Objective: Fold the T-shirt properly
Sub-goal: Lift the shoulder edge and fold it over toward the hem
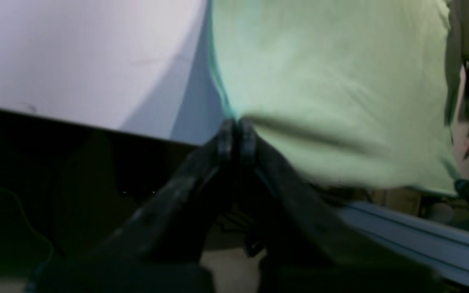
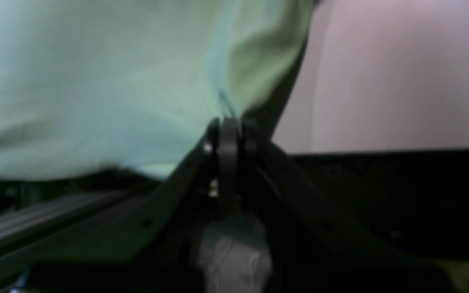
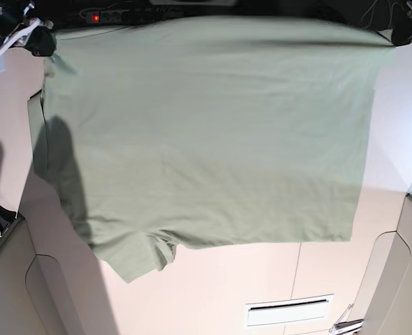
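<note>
The pale sage-green T-shirt [image 3: 206, 139] hangs spread out between my two grippers, lifted along one straight edge at the top of the base view. A sleeve [image 3: 133, 255] lies on the table at its lower left. My right gripper [image 3: 42, 42] pinches the upper left corner, and my left gripper [image 3: 401, 31] pinches the upper right one. Seen from the left wrist, the left gripper [image 1: 236, 130] is shut on the T-shirt [image 1: 320, 81] at its darker seam. Seen from the right wrist, the right gripper [image 2: 228, 130] is shut on the T-shirt [image 2: 96, 81] at a fold.
A white table top [image 3: 213, 293] lies below the cloth, with a slotted white plate [image 3: 288, 310] near the front. A power strip with a red light [image 3: 94, 15] sits at the back. Grey curved panels [image 3: 10, 279] flank both front corners. A metal rail [image 1: 421, 232] runs under the left arm.
</note>
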You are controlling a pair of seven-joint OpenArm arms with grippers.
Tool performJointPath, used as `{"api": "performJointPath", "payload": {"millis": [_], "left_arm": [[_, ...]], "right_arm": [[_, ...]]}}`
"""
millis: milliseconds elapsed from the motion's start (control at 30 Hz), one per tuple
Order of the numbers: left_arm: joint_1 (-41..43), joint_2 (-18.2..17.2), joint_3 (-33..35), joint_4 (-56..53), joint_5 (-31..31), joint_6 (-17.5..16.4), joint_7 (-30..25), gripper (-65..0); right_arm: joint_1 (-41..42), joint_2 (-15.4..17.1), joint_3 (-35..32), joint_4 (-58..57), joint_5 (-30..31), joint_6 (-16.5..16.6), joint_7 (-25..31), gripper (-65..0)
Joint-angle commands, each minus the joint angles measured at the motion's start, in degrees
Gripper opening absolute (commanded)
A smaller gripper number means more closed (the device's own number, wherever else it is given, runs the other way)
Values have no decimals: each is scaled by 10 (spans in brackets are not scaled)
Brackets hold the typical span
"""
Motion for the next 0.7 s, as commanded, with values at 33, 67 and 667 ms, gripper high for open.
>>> {"api": "performJointPath", "payload": {"millis": [33, 67, 667], "left_arm": [[-11, -14, 1, 10, -15, -5, -8, -650], [-24, -16, 4, 10, -15, -5, -8, -650], [-193, -96, 121, 10, 247, 16, -170, -650]], "right_arm": [[20, 8, 4, 23, 27, 21, 10, -650], [35, 8, 0, 26, 28, 22, 10, -650], [250, 13, -103, -98, -161, -16, 99, -650]]}}
